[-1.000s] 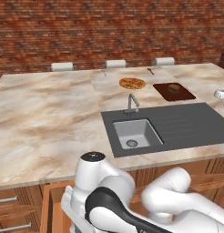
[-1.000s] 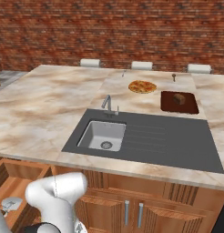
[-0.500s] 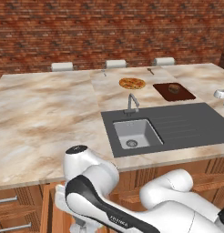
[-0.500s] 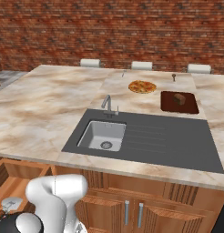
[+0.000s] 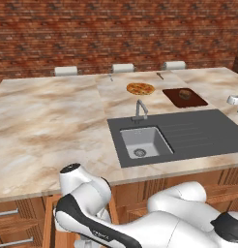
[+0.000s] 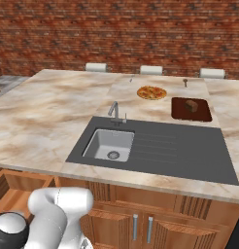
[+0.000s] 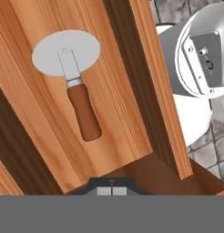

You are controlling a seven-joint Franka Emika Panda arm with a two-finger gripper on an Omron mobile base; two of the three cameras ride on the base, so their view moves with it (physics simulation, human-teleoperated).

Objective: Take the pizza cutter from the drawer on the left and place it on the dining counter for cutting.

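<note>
The dark two-finger gripper (image 7: pixel 111 192) is clenched on nothing, poised above the light-wood inside of the open brown drawer (image 7: pixel 36 136). There the pizza cutter (image 7: pixel 75 86), round grey blade and reddish-brown wooden handle, lies flat.

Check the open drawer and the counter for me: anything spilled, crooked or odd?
Nothing stands out. The pizza cutter lies flat inside the open drawer, intact, with its round blade and wooden handle plain in the hand view. On the counter the pizza and the cutting board sit tidy beyond the sink; no spill.
</note>
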